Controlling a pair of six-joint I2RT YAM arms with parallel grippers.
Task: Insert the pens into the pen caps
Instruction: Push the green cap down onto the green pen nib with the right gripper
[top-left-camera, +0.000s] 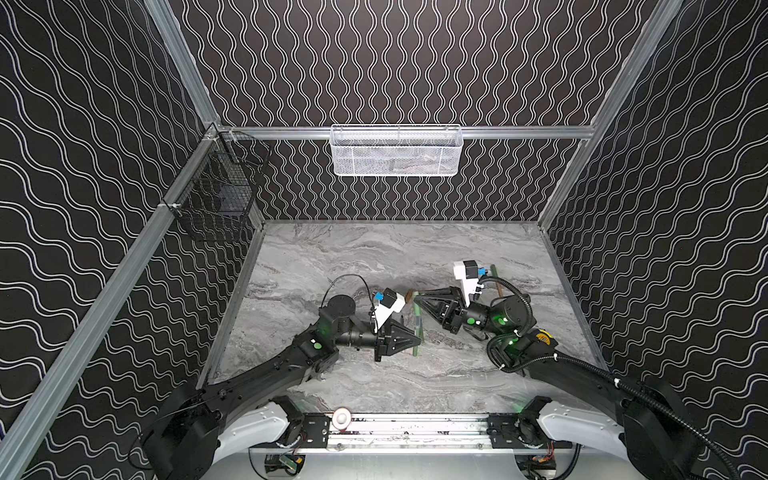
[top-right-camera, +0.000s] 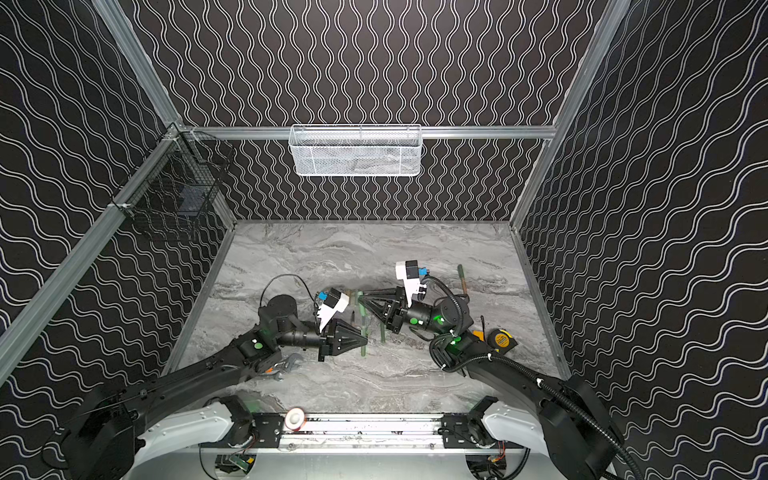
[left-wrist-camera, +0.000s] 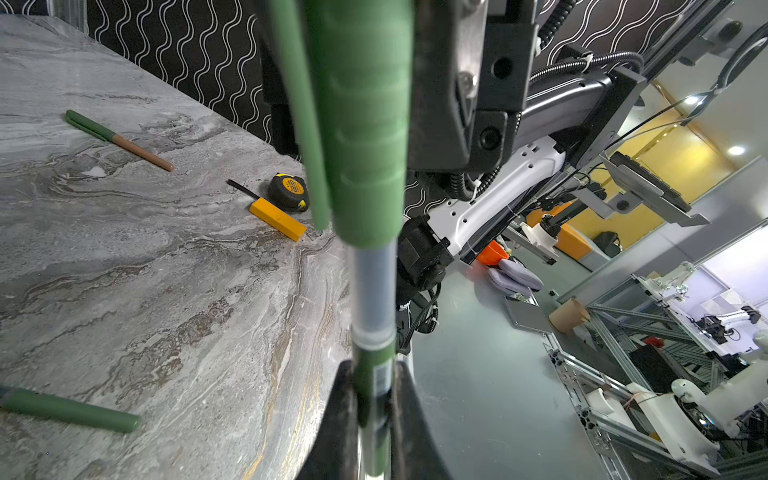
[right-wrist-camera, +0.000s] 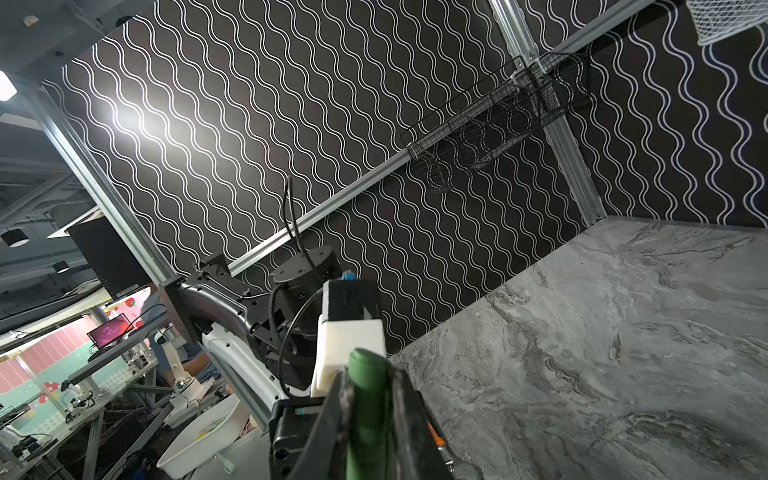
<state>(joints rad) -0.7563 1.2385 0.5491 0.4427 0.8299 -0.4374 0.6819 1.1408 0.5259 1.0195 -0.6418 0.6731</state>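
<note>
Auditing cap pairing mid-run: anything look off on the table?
Yes: on the right of the table, one capped pen pairs a green cap with a tan barrel, a colour mismatch. Nothing looks spilled or broken.

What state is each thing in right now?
left gripper: shut on green pen
right gripper: shut on green pen cap
green pen cap: over the held pen's end, seating unclear
tan pen: green cap on, lying flat
loose green pen: lying flat, untouched
tape measure: retracted
</note>
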